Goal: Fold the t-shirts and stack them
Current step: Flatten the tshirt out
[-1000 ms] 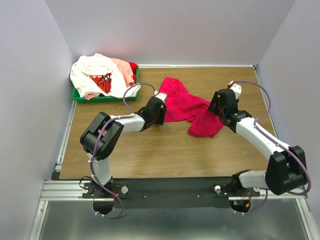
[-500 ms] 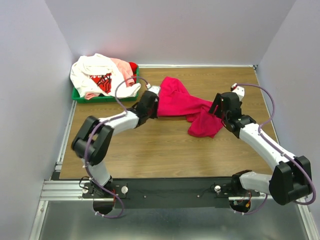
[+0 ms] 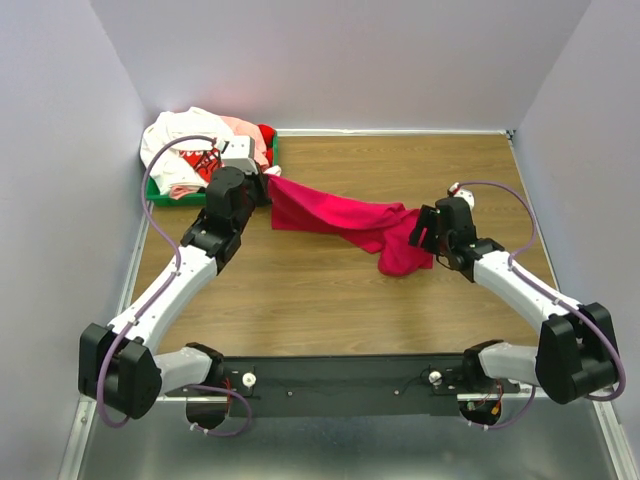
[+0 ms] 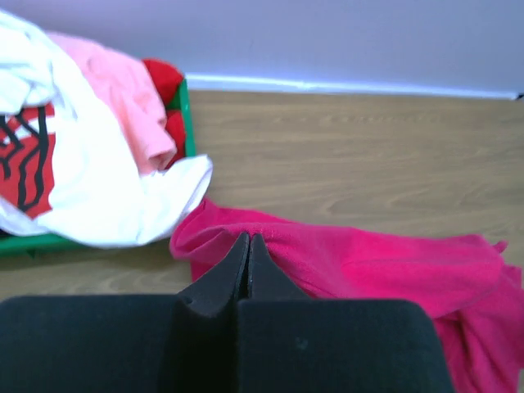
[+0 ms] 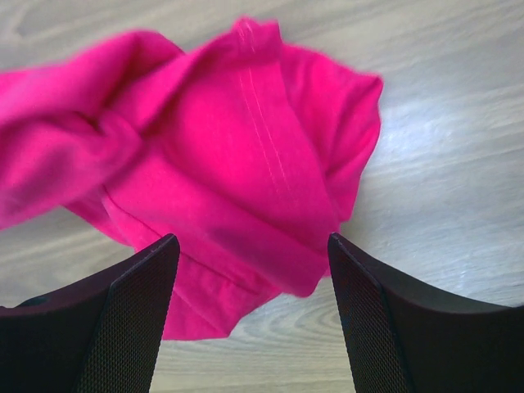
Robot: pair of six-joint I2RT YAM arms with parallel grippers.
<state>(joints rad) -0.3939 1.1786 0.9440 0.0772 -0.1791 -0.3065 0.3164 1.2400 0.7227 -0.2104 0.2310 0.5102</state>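
Observation:
The magenta-red t-shirt (image 3: 340, 215) (image 4: 368, 262) (image 5: 246, 147) lies stretched across the middle of the wooden table. My left gripper (image 3: 266, 180) (image 4: 248, 241) is shut on a fold at its left end, close to the tray. At the bunched right end my right gripper (image 3: 418, 238) (image 5: 252, 246) hovers open, the cloth showing between its fingers (image 5: 139, 303) without being pinched. Piled in the tray are the other t-shirts: a white one with a red graphic (image 3: 175, 140) (image 4: 90, 188), a pale pink one (image 3: 245, 130) (image 4: 115, 82) and a red one (image 3: 266, 135) (image 4: 164, 82).
The green plastic tray (image 3: 160, 194) (image 4: 187, 115) sits in the back left corner against the walls. Bare wooden table (image 3: 330, 300) runs in front of the shirt down to the arm bases. Lilac walls close in the left, back and right sides.
My left gripper has shut on the magenta-red shirt and pulled its left end toward the tray, stretching the cloth out. The right gripper has moved slightly left and nearer over the bunched end.

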